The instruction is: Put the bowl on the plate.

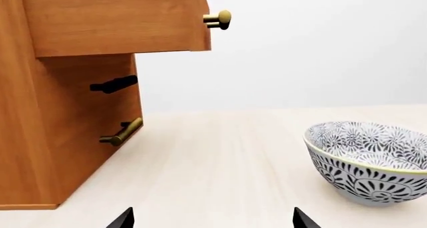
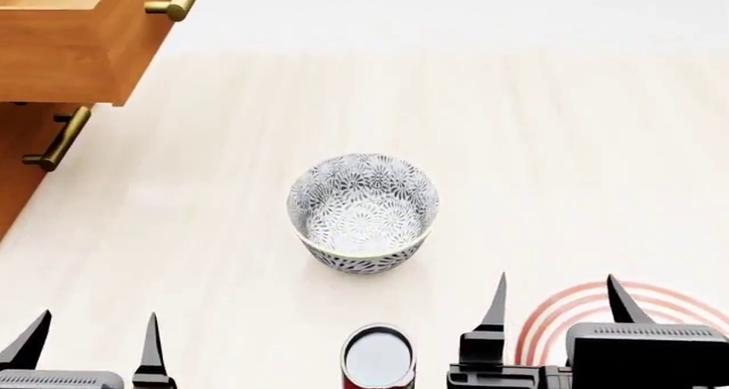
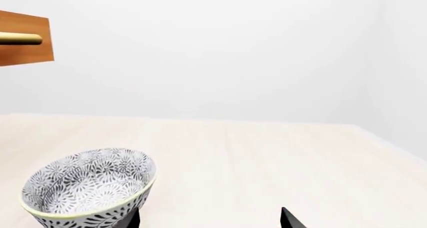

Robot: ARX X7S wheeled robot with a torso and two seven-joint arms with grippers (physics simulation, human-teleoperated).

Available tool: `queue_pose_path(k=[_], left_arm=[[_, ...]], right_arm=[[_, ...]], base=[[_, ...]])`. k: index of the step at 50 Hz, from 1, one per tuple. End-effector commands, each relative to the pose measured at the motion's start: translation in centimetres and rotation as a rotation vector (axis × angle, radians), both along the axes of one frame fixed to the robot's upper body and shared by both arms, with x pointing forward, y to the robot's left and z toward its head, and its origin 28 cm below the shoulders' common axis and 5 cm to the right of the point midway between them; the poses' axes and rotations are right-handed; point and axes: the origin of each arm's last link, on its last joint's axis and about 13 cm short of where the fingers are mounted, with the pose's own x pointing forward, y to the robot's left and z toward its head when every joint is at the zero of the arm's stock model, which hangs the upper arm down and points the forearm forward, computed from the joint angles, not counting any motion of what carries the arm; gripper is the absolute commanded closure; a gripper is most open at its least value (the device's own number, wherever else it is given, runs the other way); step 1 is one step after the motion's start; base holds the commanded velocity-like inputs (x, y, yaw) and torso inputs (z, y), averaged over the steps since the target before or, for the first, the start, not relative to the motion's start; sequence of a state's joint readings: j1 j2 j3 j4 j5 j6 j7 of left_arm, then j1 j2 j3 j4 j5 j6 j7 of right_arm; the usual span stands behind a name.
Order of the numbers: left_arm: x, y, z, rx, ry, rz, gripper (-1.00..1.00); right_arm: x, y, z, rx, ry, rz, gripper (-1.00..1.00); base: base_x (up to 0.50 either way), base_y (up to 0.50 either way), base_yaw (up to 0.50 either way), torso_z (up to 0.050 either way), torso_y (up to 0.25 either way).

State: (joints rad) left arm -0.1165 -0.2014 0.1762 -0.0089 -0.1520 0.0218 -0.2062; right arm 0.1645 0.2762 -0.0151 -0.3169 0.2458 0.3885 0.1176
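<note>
Take the stiff, slick, breakable bowl (image 2: pixel 362 211) by its rim; both grippers, left (image 2: pixel 89 345) and right (image 2: pixel 558 302), stand wide and empty.

1. Work surface: pale, light-wood-grain tabletop (image 2: pixel 569 150), matte, evenly lit.
2. Cabinet: orange-brown wooden cabinet (image 1: pixel 40 138) standing on the tabletop at the robot's left.
3. Upper drawer (image 1: pixel 113 18): pulled out, fitted with a brass handle (image 1: pixel 219 19).
4. Lower front: second brass handle (image 1: pixel 121 132), casting a dark shadow on the wood.
5. Wall (image 3: pixel 213 48): plain white, unmarked, behind the table.
</note>
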Motion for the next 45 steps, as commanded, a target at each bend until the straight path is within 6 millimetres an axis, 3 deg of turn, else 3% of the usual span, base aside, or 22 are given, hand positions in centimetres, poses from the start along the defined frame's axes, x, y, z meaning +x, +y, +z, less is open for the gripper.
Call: queue_pose_path(k=[1, 45], left_arm=[[0.04, -0.03, 0.02, 0.0, -0.001, -0.001, -1.0], [-0.06, 0.1, 0.13, 0.001, -0.002, 0.008, -1.0]], right_arm=[[-0.01, 0.01, 0.14, 0.004, 0.004, 0.013, -1.0], [0.18, -0.21, 0.19, -0.004, 0.003, 0.029, -1.0]], base=[[0.07, 0.0, 0.0, 0.0, 0.0], [0.07, 0.0, 0.0, 0.0, 0.0]])
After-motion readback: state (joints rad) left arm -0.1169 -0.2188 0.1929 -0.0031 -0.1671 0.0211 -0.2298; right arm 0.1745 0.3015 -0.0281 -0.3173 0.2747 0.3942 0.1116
